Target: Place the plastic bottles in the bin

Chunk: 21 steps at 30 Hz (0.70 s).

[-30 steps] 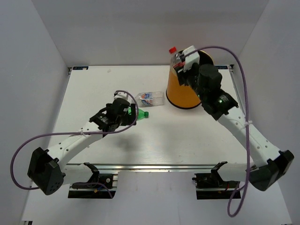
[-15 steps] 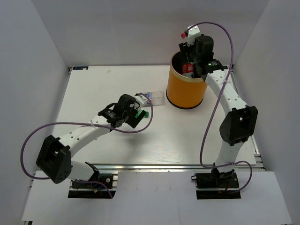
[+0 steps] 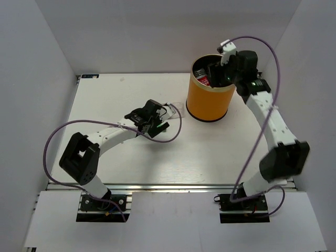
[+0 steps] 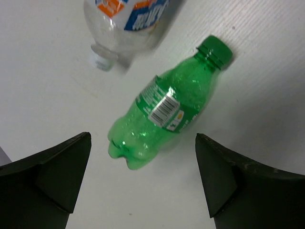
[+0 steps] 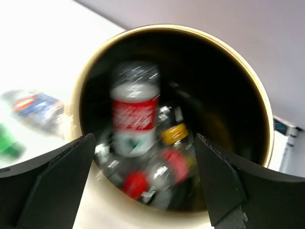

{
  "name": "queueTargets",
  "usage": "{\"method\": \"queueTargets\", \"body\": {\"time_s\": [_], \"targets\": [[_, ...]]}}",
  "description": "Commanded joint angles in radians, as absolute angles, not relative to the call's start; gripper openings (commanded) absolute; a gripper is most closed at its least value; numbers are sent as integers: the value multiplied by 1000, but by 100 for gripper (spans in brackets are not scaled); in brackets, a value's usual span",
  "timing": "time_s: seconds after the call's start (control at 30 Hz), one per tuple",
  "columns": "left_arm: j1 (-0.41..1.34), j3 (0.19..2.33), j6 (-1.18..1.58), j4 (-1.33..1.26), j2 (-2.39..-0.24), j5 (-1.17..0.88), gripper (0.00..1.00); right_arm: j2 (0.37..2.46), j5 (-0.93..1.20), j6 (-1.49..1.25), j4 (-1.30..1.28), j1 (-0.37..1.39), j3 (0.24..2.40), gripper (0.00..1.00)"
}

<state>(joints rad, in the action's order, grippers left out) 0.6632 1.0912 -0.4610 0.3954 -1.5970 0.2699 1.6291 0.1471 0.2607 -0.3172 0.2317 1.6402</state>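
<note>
Evidently the right gripper [image 5: 144, 138] gapes empty over the bin [image 5: 257, 95], a red-labelled bottle [image 5: 135, 112] loose beneath; the left gripper [image 4: 143, 137], spread wide, hangs above the green bottle [image 4: 167, 114], seemingly for grasping.

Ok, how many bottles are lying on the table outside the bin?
2. A green bottle lies on its side on the table, and a clear bottle with a blue and orange label lies close beside it. Others could be hidden from view.
</note>
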Motion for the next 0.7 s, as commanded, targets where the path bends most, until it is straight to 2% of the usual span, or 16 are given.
{"method": "queueTargets", "body": {"time_s": [0.0, 0.03, 0.13, 0.33, 0.67], "targets": [[661, 1176, -581, 403, -1641, 261, 100, 1371, 360, 201, -275, 224, 1514, 89], [661, 1195, -625, 431, -1658, 218, 98, 1289, 377, 193, -262, 224, 1394, 89], [652, 1287, -670, 535, -1739, 151, 95, 1126, 454, 170, -247, 222, 1245, 89], [632, 1408, -721, 698, -1834, 55, 95, 905, 501, 169, -271, 222, 1079, 89], [612, 1355, -721, 683, -1901, 147, 95, 833, 546, 137, -247, 219, 924, 89]]}}
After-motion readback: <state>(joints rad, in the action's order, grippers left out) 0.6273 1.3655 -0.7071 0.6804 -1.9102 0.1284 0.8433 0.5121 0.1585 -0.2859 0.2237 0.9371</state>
